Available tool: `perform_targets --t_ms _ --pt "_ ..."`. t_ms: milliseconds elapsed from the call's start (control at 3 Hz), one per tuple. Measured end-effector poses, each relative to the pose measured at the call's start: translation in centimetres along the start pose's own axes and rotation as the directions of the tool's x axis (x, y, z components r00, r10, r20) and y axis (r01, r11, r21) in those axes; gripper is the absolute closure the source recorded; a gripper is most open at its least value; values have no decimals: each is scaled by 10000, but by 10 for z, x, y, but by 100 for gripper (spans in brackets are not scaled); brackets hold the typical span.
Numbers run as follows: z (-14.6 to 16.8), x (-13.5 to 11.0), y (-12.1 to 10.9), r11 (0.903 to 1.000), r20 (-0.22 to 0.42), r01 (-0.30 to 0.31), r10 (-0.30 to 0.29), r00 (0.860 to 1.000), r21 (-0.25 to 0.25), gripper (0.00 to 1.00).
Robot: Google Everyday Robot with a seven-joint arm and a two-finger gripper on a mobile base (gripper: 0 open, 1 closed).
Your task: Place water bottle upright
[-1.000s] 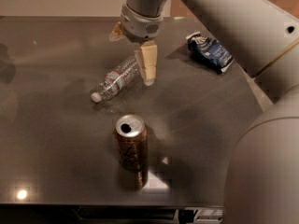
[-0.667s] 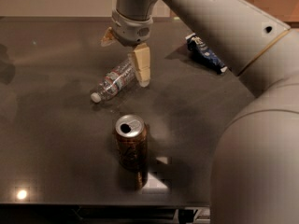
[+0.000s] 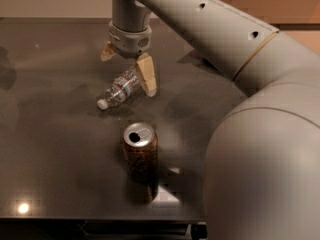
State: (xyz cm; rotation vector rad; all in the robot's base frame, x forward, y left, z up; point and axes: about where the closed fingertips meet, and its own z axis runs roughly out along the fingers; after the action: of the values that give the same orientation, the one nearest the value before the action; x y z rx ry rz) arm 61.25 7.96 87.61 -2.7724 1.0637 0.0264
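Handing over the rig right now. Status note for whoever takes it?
The end effector is open and holds nothing. It hangs over the far end of the bottle, with one finger down beside the bottle's base.
The bottle lies on its side on the table, cap toward the near left.
The can stands upright nearer the camera, apart from the bottle.
Done: end effector lined up at the bottle, no grasp.
Left: close on it, stand it upright, release.

The arm (image 3: 210,29) reaches in from the right, its hand (image 3: 127,74) pointing down, fingers spread.
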Motion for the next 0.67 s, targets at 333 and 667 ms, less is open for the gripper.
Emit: perform_targets --t_ms 333,667 --pt "12 0 -2 9992 -297 277 -286 9991 -301 0" --pt "19 2 -3 9978 -506 380 -407 9979 -535 0"
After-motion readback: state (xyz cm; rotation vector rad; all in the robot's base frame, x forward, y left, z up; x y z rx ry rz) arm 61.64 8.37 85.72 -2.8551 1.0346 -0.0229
